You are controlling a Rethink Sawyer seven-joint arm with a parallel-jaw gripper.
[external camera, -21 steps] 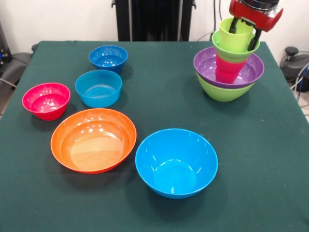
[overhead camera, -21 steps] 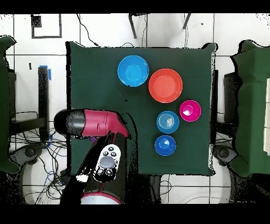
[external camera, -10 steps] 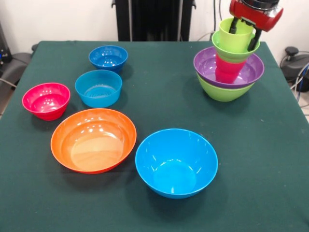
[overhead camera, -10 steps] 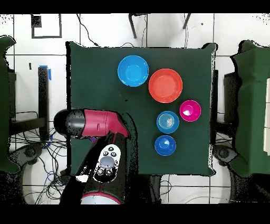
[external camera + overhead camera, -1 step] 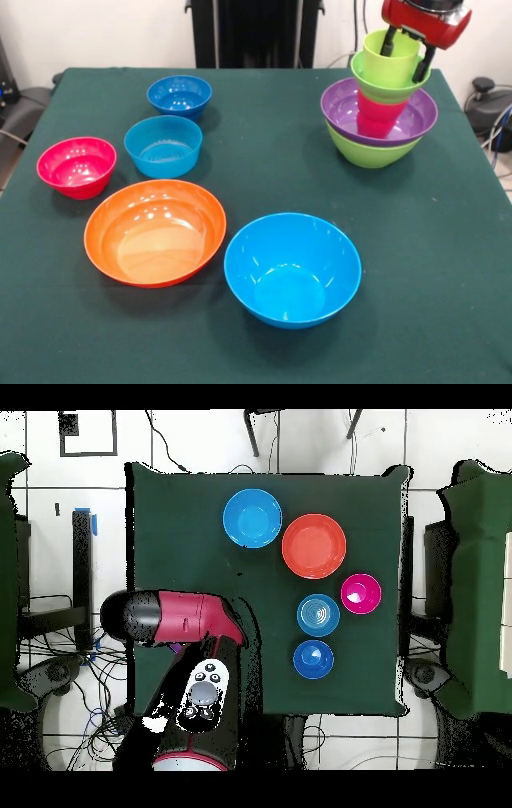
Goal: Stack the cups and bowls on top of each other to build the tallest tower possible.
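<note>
The tower stands at the table's back right: a large lime-green bowl [image 5: 368, 152], a purple bowl [image 5: 418, 120], a red cup [image 5: 376, 116], a small lime-green bowl [image 5: 384, 86] and a lime-green cup [image 5: 374, 58] on top. My gripper [image 5: 405, 54] hangs over the top cup, open. One finger reaches inside the rim and the other stands outside the cup's right wall. In the overhead view my arm [image 5: 185, 619] hides the tower and the gripper.
Loose on the green table [image 5: 264, 144] are a dark blue small bowl [image 5: 179, 96], a light blue small bowl [image 5: 163, 146], a pink-red small bowl [image 5: 76, 166], a large orange bowl [image 5: 155, 232] and a large light blue bowl [image 5: 292, 268].
The gripper has stayed where it was while the lime-green cup stays put on the tower. Nothing moved.
</note>
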